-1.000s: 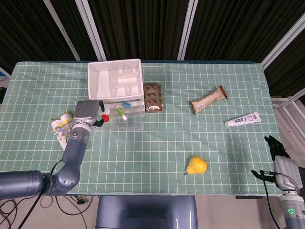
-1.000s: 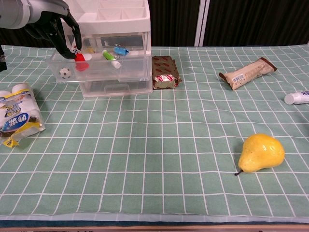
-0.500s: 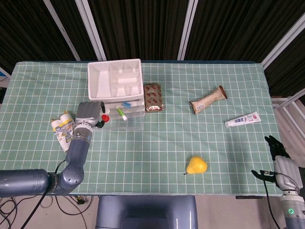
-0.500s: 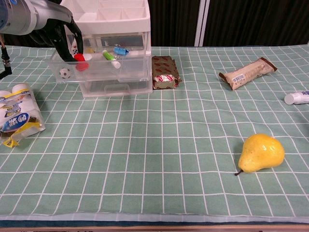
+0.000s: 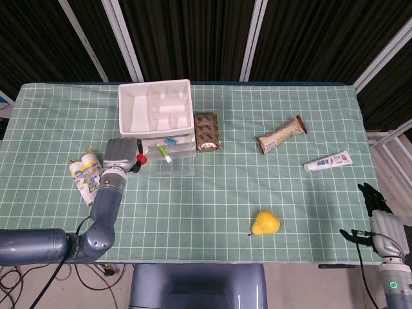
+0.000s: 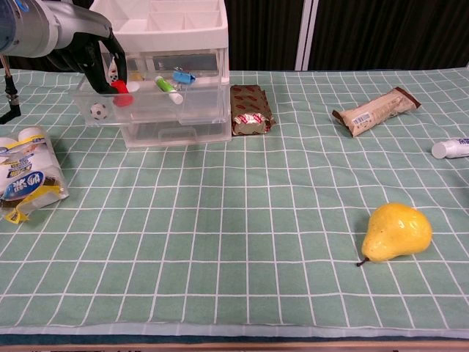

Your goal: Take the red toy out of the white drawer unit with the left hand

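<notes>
The white drawer unit (image 5: 156, 106) (image 6: 174, 44) stands at the back left, its clear upper drawer (image 6: 150, 105) pulled out. The red toy (image 6: 122, 94) lies at the drawer's left end; the head view shows its round red end beside the hand. My left hand (image 5: 122, 154) (image 6: 99, 55) reaches down into the drawer, its dark fingers (image 6: 117, 67) right at the toy's top. I cannot tell whether they pinch it. My right hand (image 5: 376, 215) hangs off the table's near right corner, fingers apart and holding nothing.
The drawer also holds a small football (image 6: 98, 111), a green-and-white tube (image 6: 169, 85) and a blue piece (image 6: 183, 75). A tissue pack (image 6: 26, 183) lies left. A brown snack pack (image 6: 249, 110), wrapped bar (image 6: 375, 111), toothpaste (image 6: 451, 149) and yellow pear (image 6: 396, 232) lie right.
My left hand has shifted slightly right and lower into the drawer, its fingers drawing closer over the red toy. The toy has stayed in place. The right hand is still.
</notes>
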`<state>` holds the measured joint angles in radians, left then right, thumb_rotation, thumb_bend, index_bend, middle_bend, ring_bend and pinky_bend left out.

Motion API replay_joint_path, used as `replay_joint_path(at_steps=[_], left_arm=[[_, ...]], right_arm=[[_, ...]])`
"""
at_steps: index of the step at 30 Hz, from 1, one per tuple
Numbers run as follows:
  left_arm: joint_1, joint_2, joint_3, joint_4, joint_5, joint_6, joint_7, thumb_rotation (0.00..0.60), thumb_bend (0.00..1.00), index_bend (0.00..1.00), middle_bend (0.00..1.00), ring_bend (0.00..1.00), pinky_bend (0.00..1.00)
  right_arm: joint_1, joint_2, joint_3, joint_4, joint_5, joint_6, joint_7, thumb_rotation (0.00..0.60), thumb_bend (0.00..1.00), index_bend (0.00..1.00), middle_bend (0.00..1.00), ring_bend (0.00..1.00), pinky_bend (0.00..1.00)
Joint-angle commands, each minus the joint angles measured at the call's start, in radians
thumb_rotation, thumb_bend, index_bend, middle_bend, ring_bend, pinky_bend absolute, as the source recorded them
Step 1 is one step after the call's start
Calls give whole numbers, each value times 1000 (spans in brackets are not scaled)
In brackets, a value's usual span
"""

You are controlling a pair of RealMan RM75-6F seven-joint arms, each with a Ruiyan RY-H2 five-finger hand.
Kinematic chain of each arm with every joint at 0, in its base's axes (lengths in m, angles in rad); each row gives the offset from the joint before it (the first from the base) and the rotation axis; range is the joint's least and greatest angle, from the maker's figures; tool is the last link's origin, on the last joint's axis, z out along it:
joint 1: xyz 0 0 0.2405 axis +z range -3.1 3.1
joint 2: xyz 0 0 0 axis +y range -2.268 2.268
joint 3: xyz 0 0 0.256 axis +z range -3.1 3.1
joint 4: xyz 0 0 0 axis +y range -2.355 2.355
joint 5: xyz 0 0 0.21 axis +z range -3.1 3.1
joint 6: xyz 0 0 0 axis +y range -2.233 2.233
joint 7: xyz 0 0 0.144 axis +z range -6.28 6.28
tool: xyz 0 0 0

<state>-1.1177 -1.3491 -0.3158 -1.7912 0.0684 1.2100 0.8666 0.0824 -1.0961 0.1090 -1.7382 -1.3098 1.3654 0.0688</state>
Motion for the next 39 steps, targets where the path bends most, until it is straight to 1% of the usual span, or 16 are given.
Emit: replay_joint_path(at_steps=[1,5,8,11,14,16,20,22,26,29,32,35,39], left_arm=[[2,6,-5,-6,7,2,-7,600,422,525,1000,1000,1000],[6,26,-22,-36,40,12,-26,600,422,524,1000,1000,1000],[7,48,-44,-78,70,21,-47,600,422,524,1000,1000,1000],[14,83,-63,-146,110,36,-68,600,422,524,1000,1000,1000],[29,120,-62,-235,160,51,-81,600,422,528,1000,1000,1000],[59,158,-36,-329,225,78,-89,600,422,531,1000,1000,1000],[119,199,30,-444,350,120,-110,600,422,534,1000,1000,1000],[161,219,76,-499,426,138,-126,600,422,534,1000,1000,1000],[228,242,166,-557,560,153,-140,600,422,535,1000,1000,1000],[282,238,237,-565,671,160,-156,600,422,535,1000,1000,1000],[319,227,286,-558,726,163,-161,600,422,535,1000,1000,1000],[339,199,315,-520,742,153,-160,600,422,535,1000,1000,1000],[347,137,329,-446,725,127,-153,600,422,535,1000,1000,1000]], right_arm=[[0,0,0,0,0,0,-1,600,70,0,0,0,229],[0,0,0,0,0,0,-2,600,71,0,0,0,229],[0,-1,-1,1,-2,1,-4,600,72,0,0,0,229],[1,-1,-2,1,-3,1,-7,600,72,0,0,0,229],[0,-2,-2,2,-6,3,-9,600,72,0,0,0,229],[0,-2,-3,2,-8,4,-10,600,73,0,0,0,229],[0,-2,-3,2,-9,5,-12,600,73,0,0,0,229],[0,-3,-4,4,-8,5,-14,600,73,0,0,0,229],[1,-5,-4,4,-10,5,-19,600,73,0,0,0,229],[0,-6,-5,2,-12,7,-22,600,74,0,0,0,229],[0,-6,-5,1,-11,8,-23,600,74,0,0,0,229],[0,-6,-5,1,-9,7,-23,600,74,0,0,0,229],[-1,-5,-3,0,-4,7,-22,600,74,0,0,0,229]])
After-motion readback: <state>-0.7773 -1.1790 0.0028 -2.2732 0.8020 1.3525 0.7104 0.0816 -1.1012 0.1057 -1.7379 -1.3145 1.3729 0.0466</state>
